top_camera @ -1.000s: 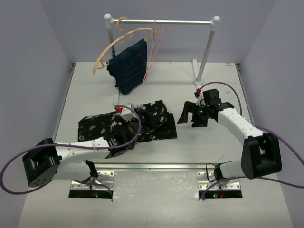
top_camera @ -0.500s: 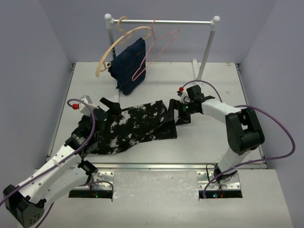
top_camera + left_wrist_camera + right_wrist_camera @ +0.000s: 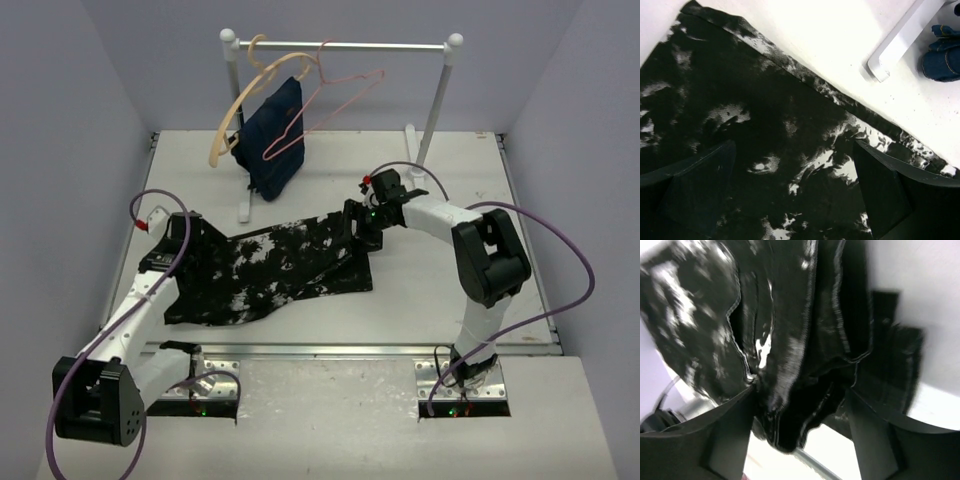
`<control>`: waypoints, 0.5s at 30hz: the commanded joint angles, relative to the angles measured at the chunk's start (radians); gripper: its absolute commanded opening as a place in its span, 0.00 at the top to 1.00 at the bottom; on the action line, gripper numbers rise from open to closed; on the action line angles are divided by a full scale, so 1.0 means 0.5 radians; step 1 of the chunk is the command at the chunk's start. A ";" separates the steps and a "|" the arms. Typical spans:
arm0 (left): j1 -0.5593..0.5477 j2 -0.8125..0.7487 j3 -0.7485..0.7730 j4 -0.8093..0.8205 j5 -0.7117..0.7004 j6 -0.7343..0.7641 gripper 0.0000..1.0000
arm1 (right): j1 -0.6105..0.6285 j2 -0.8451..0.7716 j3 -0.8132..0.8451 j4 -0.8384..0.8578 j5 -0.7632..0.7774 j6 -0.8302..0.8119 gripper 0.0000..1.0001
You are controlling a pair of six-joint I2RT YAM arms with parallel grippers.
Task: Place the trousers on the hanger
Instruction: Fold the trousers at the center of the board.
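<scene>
Top external view: the trousers [image 3: 270, 275] lie spread on the table [image 3: 440, 300], running from the near left to the far right.
Trousers edges: the left end is near the table's left edge. The right end stops about mid-table. The far hem passes near the left foot of the rack [image 3: 390, 45].
Hanger [image 3: 325, 105]: pink wire, hooked on the rack's rail and tilted. It is well apart from the trousers and just beside a wooden hanger [image 3: 232, 115] that carries a navy garment [image 3: 272, 140].
Open room: bare table lies right of the trousers and along the near edge. Walls stand close on both sides.
Left gripper [image 3: 795, 145]: over the left end of the trousers, fingers [image 3: 700, 185] spread wide.
Left wrist view: speckled cloth fills most of the picture. The hem, white table, the rack's foot and a bit of navy cloth show at the upper right. Whether the fingers touch the cloth I cannot tell.
Right gripper [image 3: 802, 395]: at the far right corner of the trousers.
Right wrist view: blurred. A bunched fold with seams sits between the two fingers, which stand apart. Whether they press it I cannot tell. The top view hides this fold.
</scene>
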 commanded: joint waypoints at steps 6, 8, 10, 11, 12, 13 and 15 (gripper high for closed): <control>0.254 0.043 -0.084 0.059 0.099 0.250 0.00 | 0.111 -0.014 0.014 0.143 -0.119 -0.058 1.00; 0.278 0.074 -0.099 0.071 0.129 0.268 0.00 | 0.120 -0.147 -0.033 0.212 -0.101 -0.134 1.00; 0.278 0.113 -0.086 0.046 0.119 0.261 0.00 | 0.120 -0.393 -0.141 0.251 -0.056 -0.238 1.00; 0.278 0.125 -0.077 0.031 0.118 0.249 0.00 | 0.120 -0.486 -0.150 0.254 -0.024 -0.276 1.00; 0.278 0.137 -0.065 0.024 0.097 0.242 0.00 | 0.120 -0.613 -0.281 0.283 0.034 -0.329 1.00; 0.280 0.144 -0.062 0.027 0.092 0.240 0.00 | 0.120 -0.699 -0.316 0.291 0.085 -0.365 1.00; 0.281 0.173 -0.059 0.031 0.075 0.233 0.00 | 0.120 -0.816 -0.457 0.271 0.214 -0.432 1.00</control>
